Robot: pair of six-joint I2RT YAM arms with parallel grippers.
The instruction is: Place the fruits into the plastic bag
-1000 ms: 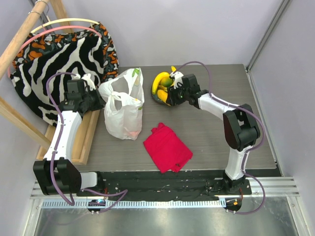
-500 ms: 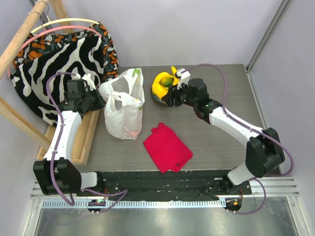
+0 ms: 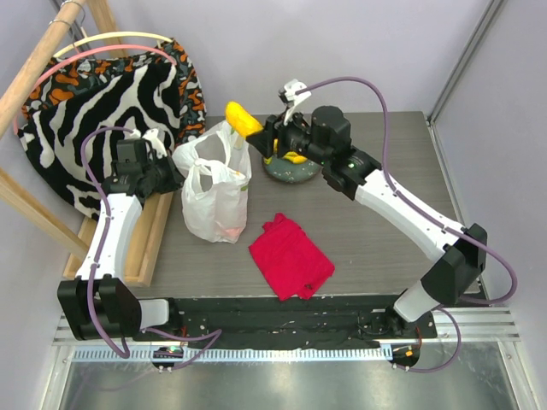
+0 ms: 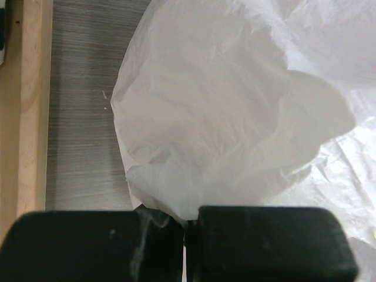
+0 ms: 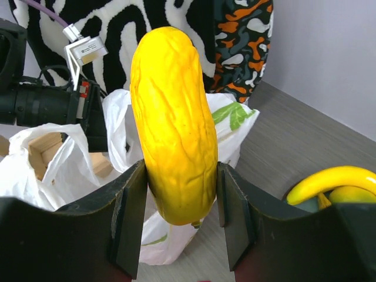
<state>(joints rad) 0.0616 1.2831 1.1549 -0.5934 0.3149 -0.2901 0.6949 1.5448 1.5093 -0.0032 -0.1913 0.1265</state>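
Grips yellow fruit [image 5: 173,123] in right fingers [image 5: 126,226], long axis upright in wrist view. Has carried it left from plate [image 3: 295,173] to plastic bag [image 3: 209,192]. Pinches bag with left fingers [image 4: 88,247].

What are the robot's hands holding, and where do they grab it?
The right jaws squeeze the yellow fruit near one end. The left jaws pinch a fold of the plastic bag.

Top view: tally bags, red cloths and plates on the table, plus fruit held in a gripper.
plastic bag: 1
red cloth: 1
plate: 1
yellow fruit in the right gripper: 1
Total: 4
The fruit on the plate is too hidden to count.
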